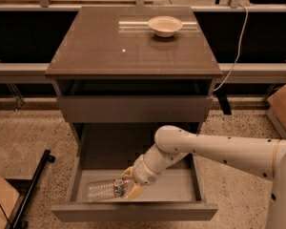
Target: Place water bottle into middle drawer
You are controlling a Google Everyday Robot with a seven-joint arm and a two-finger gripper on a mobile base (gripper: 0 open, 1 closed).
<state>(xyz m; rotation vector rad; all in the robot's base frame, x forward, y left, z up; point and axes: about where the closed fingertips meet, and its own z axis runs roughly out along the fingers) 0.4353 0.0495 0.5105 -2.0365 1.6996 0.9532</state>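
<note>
The water bottle (pixel 104 189) is clear ribbed plastic with a coloured label band. It lies on its side low inside the open drawer (pixel 181 191), near the front left, neck end toward the left. My gripper (pixel 129 187) is down in the drawer at the bottle's right end and is shut on it around the label. The white arm reaches in from the right. I cannot tell whether the bottle rests on the drawer floor.
A shallow white bowl (pixel 165 25) sits on the cabinet top (pixel 109 46) at the back right. A closed drawer front (pixel 133 109) is just above the open drawer. A cardboard box (pixel 282 109) stands at the right and a black stand leg (pixel 32 190) on the floor at the left.
</note>
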